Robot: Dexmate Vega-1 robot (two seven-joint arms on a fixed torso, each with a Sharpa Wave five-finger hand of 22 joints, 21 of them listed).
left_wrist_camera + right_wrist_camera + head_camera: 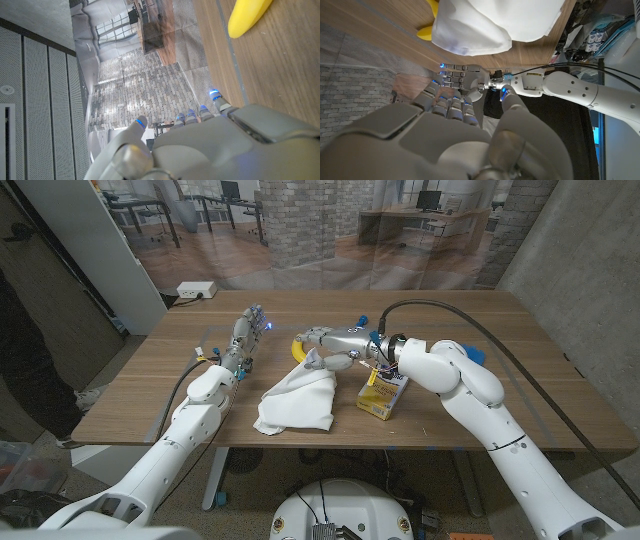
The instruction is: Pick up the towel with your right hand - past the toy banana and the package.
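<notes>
The white towel [297, 402] is lying crumpled near the front middle of the wooden table [500, 370], its cloth bunched into soft folds, with a wide lower part toward the near edge and a narrower peak rising toward the far side. In the right wrist view the towel [490, 22] is showing as a smooth white mass on the wood, with the yellow toy banana [426, 31] peeking out beside it.

Just right of the towel, the yellow package [383, 397] is sitting under the right forearm. The right arm is reaching across from the near right, and the right hand [330, 346] is hovering over the towel's far peak, palm down, fingers extended and slightly apart; whether they are touching the cloth cannot be told.

Behind that hand, a curve of the toy banana [298, 345] is showing.

To the left, the left hand [245, 335] is held above the table, fingers pointing away, straight and close together, holding nothing.
</notes>
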